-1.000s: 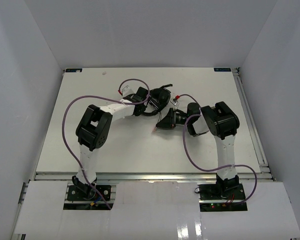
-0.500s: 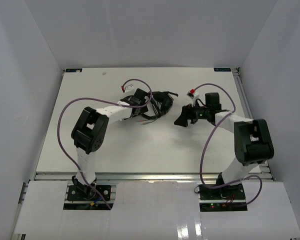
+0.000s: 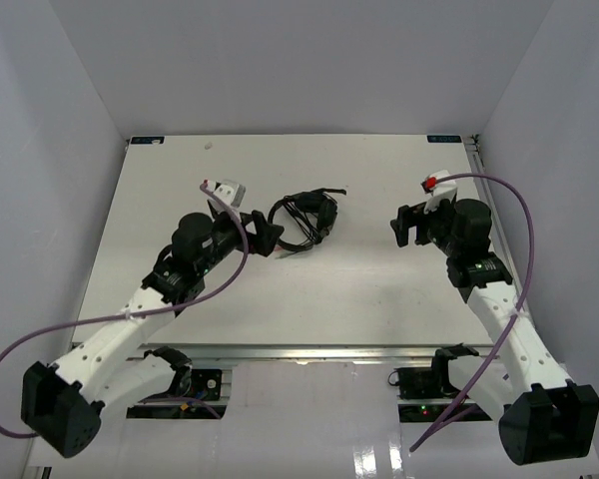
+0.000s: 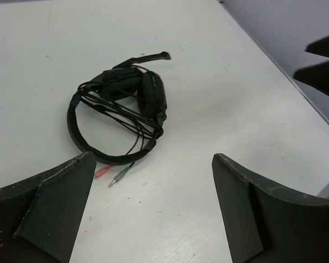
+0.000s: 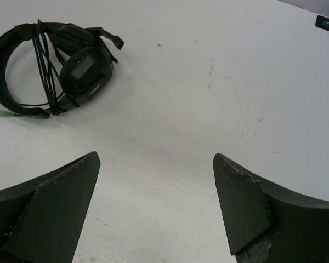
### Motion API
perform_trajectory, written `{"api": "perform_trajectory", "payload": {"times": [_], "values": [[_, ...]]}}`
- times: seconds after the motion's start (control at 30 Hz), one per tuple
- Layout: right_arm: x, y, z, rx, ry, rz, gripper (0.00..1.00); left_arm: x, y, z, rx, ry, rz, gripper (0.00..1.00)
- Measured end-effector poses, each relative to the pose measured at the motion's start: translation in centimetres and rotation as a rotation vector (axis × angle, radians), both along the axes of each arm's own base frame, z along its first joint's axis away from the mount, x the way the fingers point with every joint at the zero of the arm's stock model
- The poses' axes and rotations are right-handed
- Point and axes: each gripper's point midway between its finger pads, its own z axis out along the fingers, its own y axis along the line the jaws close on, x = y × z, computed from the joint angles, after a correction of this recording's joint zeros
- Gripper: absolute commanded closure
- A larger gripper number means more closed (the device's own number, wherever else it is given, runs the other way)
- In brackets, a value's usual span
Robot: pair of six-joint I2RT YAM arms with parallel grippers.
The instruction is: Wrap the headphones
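Observation:
The black headphones point(image 3: 304, 214) lie on the white table point(image 3: 280, 289) a little behind its middle. Their thin cord is wound across the headband and ear cups point(image 4: 120, 104), with a pink and a green plug point(image 4: 120, 175) sticking out beside the band. They also show at the upper left of the right wrist view, headphones point(image 5: 71, 60). My left gripper point(image 3: 270, 238) stands open just left of them, touching nothing. My right gripper point(image 3: 404, 228) is open too, well off to their right. Both wrist views show bare table between the jaws, left gripper point(image 4: 153, 181), right gripper point(image 5: 153, 175).
Purple cables loop off both arms: one hangs low at the left point(image 3: 20, 349), one arches high at the right point(image 3: 519, 215). White walls close in the table on three sides, and a metal rail point(image 3: 499, 230) runs along its right edge.
Both grippers have opened and pulled back from the headphones, left arm upward, right arm to the right. The headphones now lie free on the table.

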Motion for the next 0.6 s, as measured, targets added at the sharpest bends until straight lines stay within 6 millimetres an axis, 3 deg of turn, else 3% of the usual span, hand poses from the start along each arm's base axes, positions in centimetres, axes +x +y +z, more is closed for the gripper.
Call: {"api": "perform_trajectory", "payload": {"times": [0.1,0.3,0.37,0.6], "values": [[-0.2,-0.8,-0.5,-0.001,0.011,-0.048,0.10,-1.3,0.4,-1.1,0.020,-0.019,-0.040,0.02],[-0.4,-1.6,-1.7,0.007,0.044,-0.086,0.10,-0.9,0.2,-6.4,0.110,0.126,-0.048,0.02],[-0.7,-1.6,-2.2,0.006,0.051,-0.087,0.10,-1.0,0.3,-6.9,0.114,0.142,-0.047,0.02],[-1.3,-1.8,-2.6,0.007,0.046,-0.093,0.10,-1.9,-0.3,-5.5,0.077,0.115,-0.104,0.02]]}}
